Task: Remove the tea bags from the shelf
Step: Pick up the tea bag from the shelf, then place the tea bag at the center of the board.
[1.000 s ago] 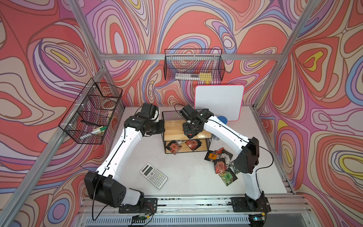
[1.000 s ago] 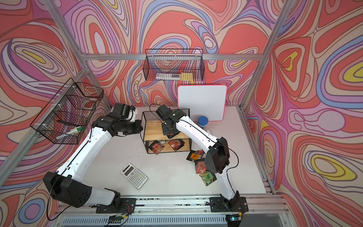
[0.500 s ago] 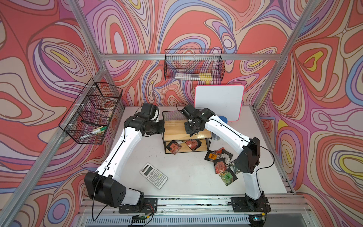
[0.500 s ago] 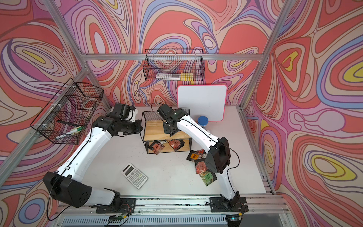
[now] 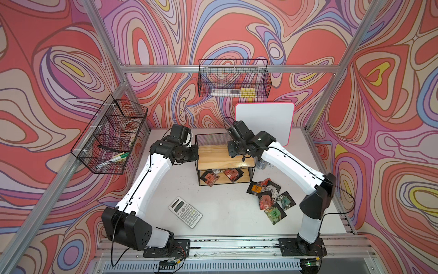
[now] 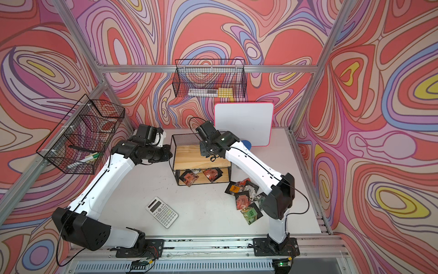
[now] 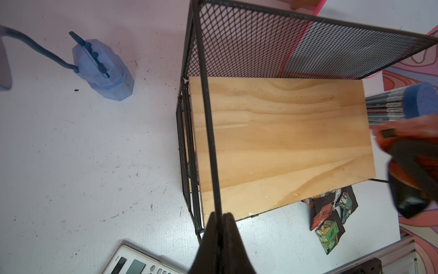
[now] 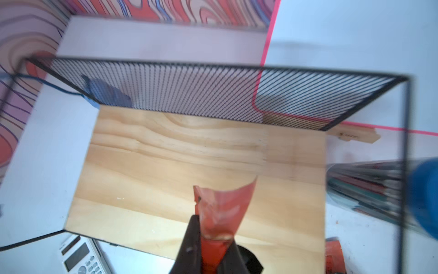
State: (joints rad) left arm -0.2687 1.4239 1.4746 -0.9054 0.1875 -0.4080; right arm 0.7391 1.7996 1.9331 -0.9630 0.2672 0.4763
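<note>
- Grip is forming: the right hand, apart a second ago, is now pinching a red tea bag over the shelf's top board, readying its removal.
- The left hand is clamping the shelf's frame.
- Two more tea bags are waiting on the lower board.

The walls swirl in red, pink, purple, blue, cream and yellow bands with dark outlines. The shelf has pale, grained wooden boards in a black wire frame with black mesh. The tea bags are black with red, orange and green labels; one tea bag shows plain red. The calculator is white, the whiteboard is white with a pink edge, and the surface is white with dark specks.
</note>
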